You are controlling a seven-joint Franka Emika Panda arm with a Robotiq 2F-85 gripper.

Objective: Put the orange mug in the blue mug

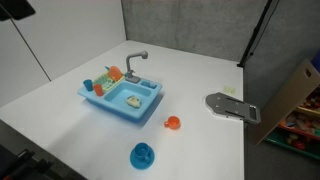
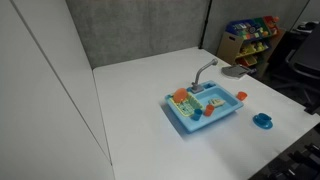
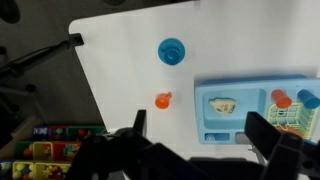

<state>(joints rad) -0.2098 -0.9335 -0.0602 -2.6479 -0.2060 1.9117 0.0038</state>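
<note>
On the white desk [image 1: 200, 80], the orange mug [image 1: 172, 122] is pictured near a toy sink [image 1: 122, 97], apart from the blue mug [image 1: 143, 155], while the end effector [image 3: 198, 128] is held overhead, jaws spread wide.

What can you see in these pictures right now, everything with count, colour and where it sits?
Orange mug: one, orange, on the table beside the sink.
Blue mug: one, blue, on the table, apart from the orange mug.
Toy sink: one, blue, on the table.
Faucet: one, grey, on the sink.
Small pieces: several, orange and blue, on the sink's rim and dish rack.
Table: one, white.
Flat object: one, grey, at the table edge.
Toy shelf: one, multicoloured, beyond the table.
Gripper: one, dark, open, above the table.
</note>
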